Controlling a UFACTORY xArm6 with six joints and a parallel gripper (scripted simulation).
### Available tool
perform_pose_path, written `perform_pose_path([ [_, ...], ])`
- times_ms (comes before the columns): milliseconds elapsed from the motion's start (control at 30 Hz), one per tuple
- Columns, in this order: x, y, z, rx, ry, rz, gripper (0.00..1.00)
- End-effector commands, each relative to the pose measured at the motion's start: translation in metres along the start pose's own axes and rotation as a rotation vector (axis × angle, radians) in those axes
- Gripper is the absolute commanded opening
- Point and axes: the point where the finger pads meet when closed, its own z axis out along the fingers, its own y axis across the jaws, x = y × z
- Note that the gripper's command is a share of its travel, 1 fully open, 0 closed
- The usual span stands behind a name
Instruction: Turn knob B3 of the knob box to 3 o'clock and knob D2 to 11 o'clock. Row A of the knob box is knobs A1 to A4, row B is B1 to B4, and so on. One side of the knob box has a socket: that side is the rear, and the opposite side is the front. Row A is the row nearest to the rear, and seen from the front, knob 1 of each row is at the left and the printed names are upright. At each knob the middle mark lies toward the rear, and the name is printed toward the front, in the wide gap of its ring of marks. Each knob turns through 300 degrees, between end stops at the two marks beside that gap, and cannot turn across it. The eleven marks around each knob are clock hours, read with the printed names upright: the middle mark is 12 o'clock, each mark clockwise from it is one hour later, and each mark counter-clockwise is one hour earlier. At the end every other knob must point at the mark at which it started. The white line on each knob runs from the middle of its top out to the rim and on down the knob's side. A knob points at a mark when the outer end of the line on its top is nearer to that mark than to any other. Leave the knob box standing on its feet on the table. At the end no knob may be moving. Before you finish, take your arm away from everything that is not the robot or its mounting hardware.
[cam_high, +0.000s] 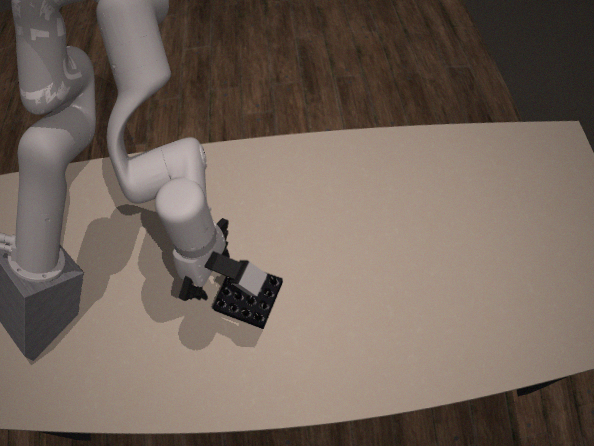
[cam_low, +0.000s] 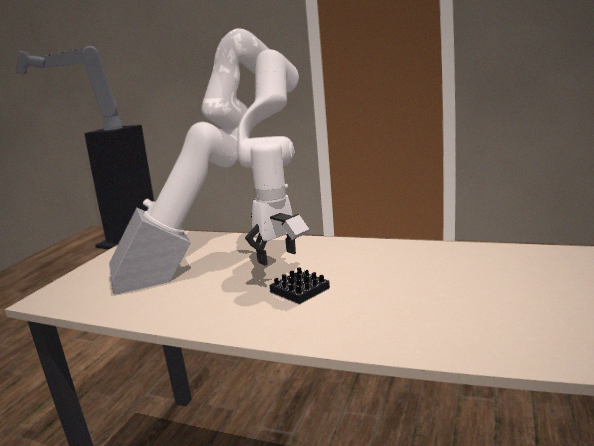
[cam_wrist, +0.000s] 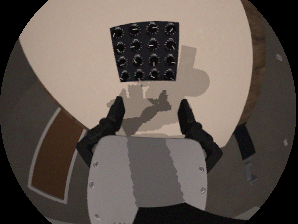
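The black knob box (cam_high: 247, 301) (cam_low: 302, 285) (cam_wrist: 147, 51) stands flat on the beige table (cam_high: 400, 225) (cam_low: 425, 310), its grid of black knobs pointing up. The knob lines and names are too small to read. My gripper (cam_high: 206, 260) (cam_low: 275, 250) (cam_wrist: 151, 104) is open and empty. It hangs a little above the table, beside the box on the side toward the arm's base, and touches nothing. In the top view the wrist camera block hides one corner of the box. In the wrist view the box lies just beyond the fingertips.
The arm's grey base block (cam_high: 37, 305) (cam_low: 145, 250) stands on the table's left end. A second, smaller arm on a dark pedestal (cam_low: 117, 180) stands on the floor behind the table.
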Motion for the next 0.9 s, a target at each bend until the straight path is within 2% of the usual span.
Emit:
perform_pose_path([
  [0, -0.0053, 0.0, -0.0009, 0.0, 0.003, -0.001, 1.0],
  [867, -0.0078, 0.0002, -0.0009, 0.0, 0.003, -0.001, 1.0],
])
